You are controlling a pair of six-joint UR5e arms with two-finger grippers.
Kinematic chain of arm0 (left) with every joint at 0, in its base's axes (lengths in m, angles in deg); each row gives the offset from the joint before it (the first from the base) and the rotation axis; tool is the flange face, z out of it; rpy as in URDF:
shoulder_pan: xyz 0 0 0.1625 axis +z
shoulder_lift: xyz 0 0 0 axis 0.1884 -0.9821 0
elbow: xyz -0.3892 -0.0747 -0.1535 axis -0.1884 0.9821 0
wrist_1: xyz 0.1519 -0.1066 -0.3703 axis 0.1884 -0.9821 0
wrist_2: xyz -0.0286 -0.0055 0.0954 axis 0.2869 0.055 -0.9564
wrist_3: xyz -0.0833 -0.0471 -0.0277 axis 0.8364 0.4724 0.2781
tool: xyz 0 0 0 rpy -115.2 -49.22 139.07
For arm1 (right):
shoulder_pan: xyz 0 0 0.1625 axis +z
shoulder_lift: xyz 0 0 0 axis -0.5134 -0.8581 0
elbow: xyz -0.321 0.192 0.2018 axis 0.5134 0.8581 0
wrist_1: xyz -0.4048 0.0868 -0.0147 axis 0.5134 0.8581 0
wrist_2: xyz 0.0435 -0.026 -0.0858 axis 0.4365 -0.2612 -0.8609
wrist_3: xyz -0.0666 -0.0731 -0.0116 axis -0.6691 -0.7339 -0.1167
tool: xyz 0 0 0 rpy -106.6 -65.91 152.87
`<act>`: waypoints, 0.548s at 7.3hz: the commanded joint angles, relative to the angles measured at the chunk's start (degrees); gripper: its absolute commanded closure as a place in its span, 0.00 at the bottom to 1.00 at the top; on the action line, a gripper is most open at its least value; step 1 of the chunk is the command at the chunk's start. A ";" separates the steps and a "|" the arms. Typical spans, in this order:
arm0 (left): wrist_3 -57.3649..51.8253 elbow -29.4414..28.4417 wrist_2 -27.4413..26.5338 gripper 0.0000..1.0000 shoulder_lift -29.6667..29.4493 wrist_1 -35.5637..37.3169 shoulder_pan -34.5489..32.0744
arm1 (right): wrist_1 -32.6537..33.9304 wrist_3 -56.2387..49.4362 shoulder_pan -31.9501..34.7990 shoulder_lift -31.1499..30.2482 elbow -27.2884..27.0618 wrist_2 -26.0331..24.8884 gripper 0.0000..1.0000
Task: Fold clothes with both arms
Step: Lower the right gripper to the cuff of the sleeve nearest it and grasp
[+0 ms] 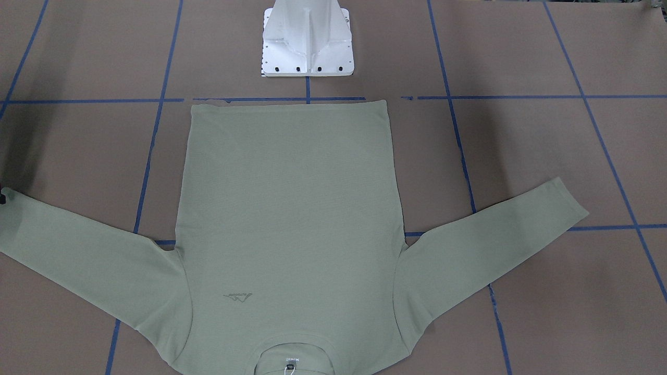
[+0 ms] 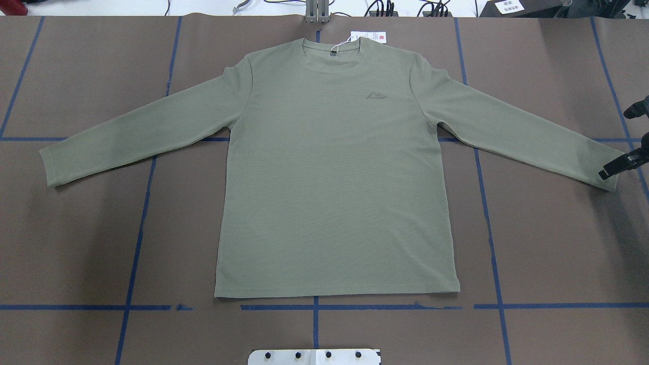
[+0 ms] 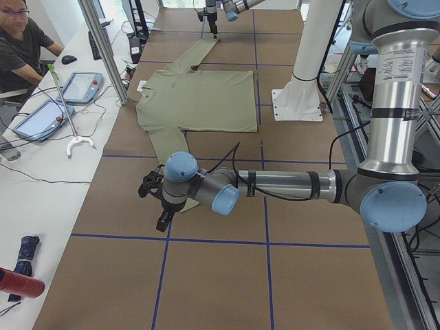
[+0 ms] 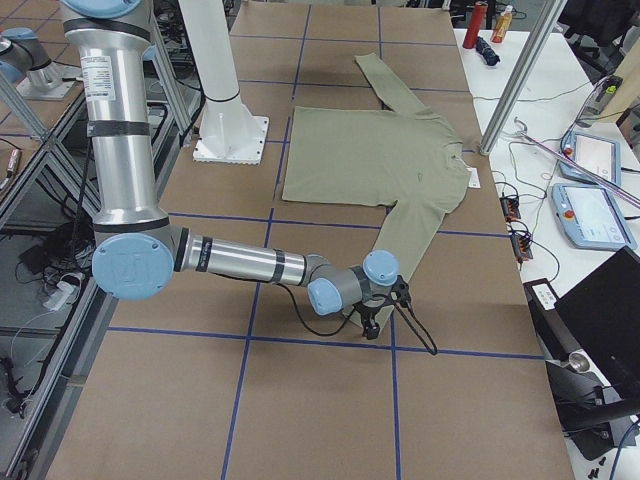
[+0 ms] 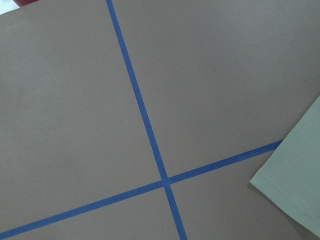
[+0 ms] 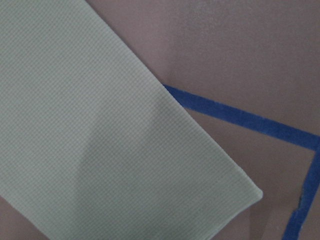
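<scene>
- The green shirt [image 2: 334,177] lies flat and face up in the middle of the table [image 2: 76,243], with its neck at the far edge and its hem along the near edge, just short of the white base [image 1: 307,47]
- Both sleeves are spread out, slanting toward the left and right edges
- A white tag [image 2: 368,36] lies just past the collar at the far edge
- The right gripper [image 2: 608,171] is at the cuff by the right edge; it is open, but I cannot tell whether it touches the cloth
- The left gripper [image 3: 163,218] hangs just beside the other cuff near the left edge; it is open too
</scene>
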 commanded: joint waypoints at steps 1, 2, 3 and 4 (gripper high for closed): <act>-0.01 0.12 0.00 0.00 0.00 -0.09 0.00 | -0.04 -0.07 -0.18 -0.04 0.80 0.07 0.00; 0.08 0.21 0.00 0.00 -0.09 -0.26 0.00 | -0.04 -0.07 -0.18 -0.04 1.15 -0.02 0.00; 0.25 -0.14 0.00 0.00 0.00 -1.57 0.00 | -0.04 0.02 -0.18 0.04 1.06 0.07 0.13; 0.25 -0.31 -0.09 0.00 0.00 -1.76 0.00 | 0.05 0.02 -0.18 0.04 1.06 0.07 0.45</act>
